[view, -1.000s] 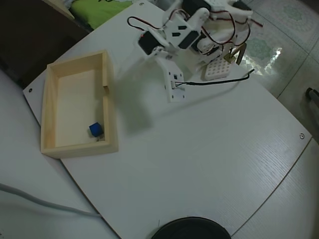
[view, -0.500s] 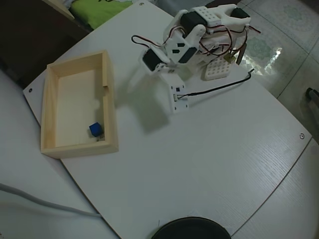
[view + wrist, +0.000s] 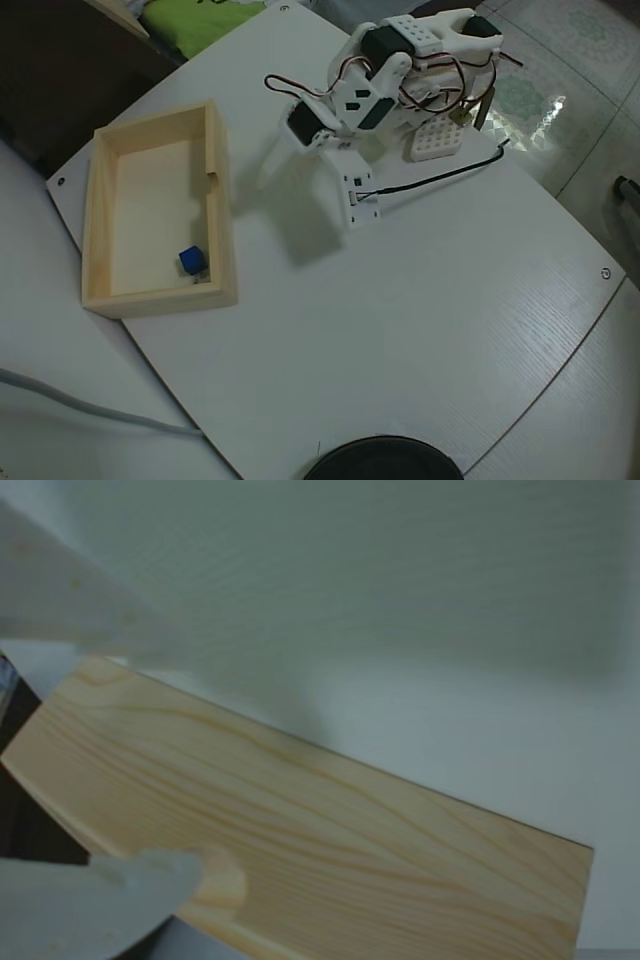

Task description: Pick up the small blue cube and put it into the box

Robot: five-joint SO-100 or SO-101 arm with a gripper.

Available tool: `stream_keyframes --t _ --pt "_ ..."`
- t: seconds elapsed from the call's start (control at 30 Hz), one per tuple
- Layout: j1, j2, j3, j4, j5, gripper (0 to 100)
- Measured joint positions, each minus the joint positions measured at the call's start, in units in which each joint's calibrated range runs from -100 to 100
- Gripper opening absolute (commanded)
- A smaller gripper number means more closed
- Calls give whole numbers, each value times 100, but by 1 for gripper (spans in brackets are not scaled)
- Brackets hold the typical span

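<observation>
A white counter point(image 3: 420, 330) carries the box point(image 3: 96, 230); the cube point(image 3: 191, 260) sits inside, in its near right corner, so the drop looks done. The jaws hang parted and empty beside the box.

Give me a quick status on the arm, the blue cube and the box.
Gripper empty, off to the right of the box in overhead view; open or shut unclear. Small blue cube already inside, near corner. Nothing in the way.
</observation>
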Motion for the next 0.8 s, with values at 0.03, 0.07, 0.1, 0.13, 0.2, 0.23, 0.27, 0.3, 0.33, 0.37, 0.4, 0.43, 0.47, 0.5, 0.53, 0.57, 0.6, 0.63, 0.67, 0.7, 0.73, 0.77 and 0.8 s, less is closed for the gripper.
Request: stream_keyframes --t 0.03,0.07,0.1,0.13,0.2,0.23,0.27,0.3,0.33,0.37,0.4,0.43,0.47,0.5,0.53,0.57,0.6,0.63,0.67,0.7,0.73,0.77,0.8 --pt "0 0 18 0 0 17" --pt "0 0 36 -34 0 17" --pt "0 0 54 -94 0 17" --pt "0 0 72 -188 0 17" --pt "0 0 100 -418 0 17" --pt "0 0 100 -537 5 17" --pt "0 0 109 -606 5 15" --pt "0 0 109 -631 5 12" --pt "0 0 109 -648 5 8" --pt "0 0 109 -657 5 5" --pt "0 0 109 -657 5 3" --pt "0 0 109 -657 5 1" --pt "0 0 109 -674 11 1" --pt "0 0 109 -674 11 1" --pt "0 0 109 -682 11 1" --pt "0 0 109 -682 11 1" --pt "0 0 109 -691 11 1" --pt "0 0 118 -691 11 1" --pt "0 0 118 -691 11 1" --pt "0 0 118 -691 11 1" --pt "0 0 118 -691 11 1" --pt "0 0 118 -691 11 1" --pt "0 0 118 -691 11 1"
